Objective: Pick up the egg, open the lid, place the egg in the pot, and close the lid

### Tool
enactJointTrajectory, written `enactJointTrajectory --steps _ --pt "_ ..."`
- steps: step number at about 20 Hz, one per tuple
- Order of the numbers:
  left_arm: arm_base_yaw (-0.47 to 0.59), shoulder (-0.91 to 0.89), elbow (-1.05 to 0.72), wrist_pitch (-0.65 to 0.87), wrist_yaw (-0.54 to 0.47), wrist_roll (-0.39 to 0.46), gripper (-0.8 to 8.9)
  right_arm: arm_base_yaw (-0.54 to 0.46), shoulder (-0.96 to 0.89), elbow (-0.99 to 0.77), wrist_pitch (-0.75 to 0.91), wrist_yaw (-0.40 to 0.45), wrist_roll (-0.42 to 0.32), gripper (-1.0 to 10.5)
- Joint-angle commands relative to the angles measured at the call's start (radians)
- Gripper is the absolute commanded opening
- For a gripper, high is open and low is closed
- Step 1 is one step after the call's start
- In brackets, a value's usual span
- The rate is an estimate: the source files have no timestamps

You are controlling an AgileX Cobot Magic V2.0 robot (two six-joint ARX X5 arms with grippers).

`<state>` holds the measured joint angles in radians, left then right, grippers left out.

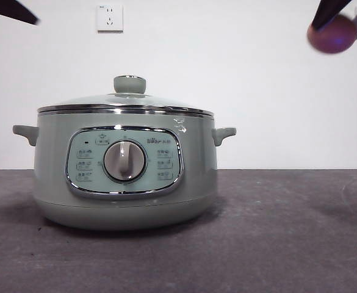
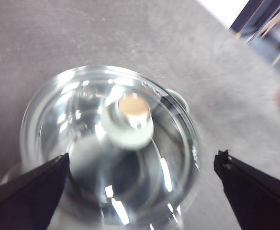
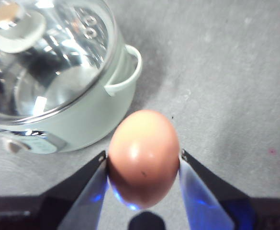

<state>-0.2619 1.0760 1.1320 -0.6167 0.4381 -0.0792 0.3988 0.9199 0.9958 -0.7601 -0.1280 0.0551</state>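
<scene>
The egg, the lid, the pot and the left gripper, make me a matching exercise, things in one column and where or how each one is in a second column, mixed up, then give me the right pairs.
Things:
1. egg
2. lid
3. pot
4. left gripper

States:
A. open, in the air up and to the left of the knob, touching nothing
B. standing on the grey table, dial facing the front camera
C. clamped between the right gripper jaws, up in the air beside the pot
D. resting closed on the pot's rim

Pairs: 1-C, 2-D, 3-B, 4-A
</scene>
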Motion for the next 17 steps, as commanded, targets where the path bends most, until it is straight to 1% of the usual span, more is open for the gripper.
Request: enactJointTrajectory --steps 1,3,6,11,14,15,16,17 --pt "-0.07 0.107 0.061 0.025 -0.084 0.004 5.97 0.001 -0.039 0.0 -0.011 -0.004 -0.008 -0.2" --pt "-0.122 0.207 0.122 0.025 -0.151 0.006 5.97 0.001 -0.058 0.0 -0.027 -0.004 -0.008 -0.2" --pt "-0.187 0.326 0.178 0.03 -0.247 0.031 5.97 0.001 -0.064 0.0 -0.039 -0.004 -0.008 -0.2" --pt "-0.24 0.431 0.18 0.071 -0.335 0.031 5.97 0.001 -0.063 0.0 -0.034 -0.004 -0.008 -0.2" --pt "-0.251 0.447 0.18 0.094 -0.358 0.031 5.95 0.001 -0.063 0.0 -0.034 -0.004 -0.008 -0.2" --pt "-0.254 0.45 0.18 0.093 -0.373 0.031 5.86 0.001 -0.063 0.0 -0.034 -0.003 -0.008 -0.2" --pt "-0.258 0.454 0.18 0.089 -0.384 0.031 5.54 0.001 -0.063 0.0 -0.034 -0.003 -0.008 -0.2" --pt "-0.261 0.46 0.18 0.084 -0.383 0.031 4.88 0.001 -0.063 0.0 -0.033 -0.004 -0.008 -0.2"
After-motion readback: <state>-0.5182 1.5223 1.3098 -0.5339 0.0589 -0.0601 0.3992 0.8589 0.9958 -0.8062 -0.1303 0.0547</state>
